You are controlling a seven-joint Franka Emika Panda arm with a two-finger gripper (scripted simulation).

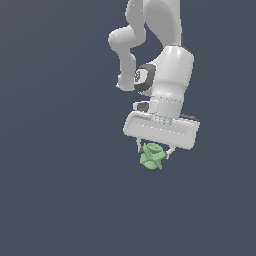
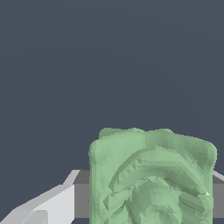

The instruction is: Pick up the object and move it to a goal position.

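Even, diffuse simulator light; soft shading on white arm (image 1: 170,75); no glare, no blur; flat dark backdrop; faceted render edges on green object (image 2: 153,179).

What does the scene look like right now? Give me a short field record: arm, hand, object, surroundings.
arm: white Panda, reaching down from the top of the exterior view
hand: pointing down, fingers on either side of the object
object: small pale green lumpy figure, sits between the fingers, narrower than the hand
grasp: appears shut on the object; contact is mostly hidden in both views
wrist view: object fills the lower part, a finger on each side of it
surroundings: plain dark grey-blue; no goal marker visible
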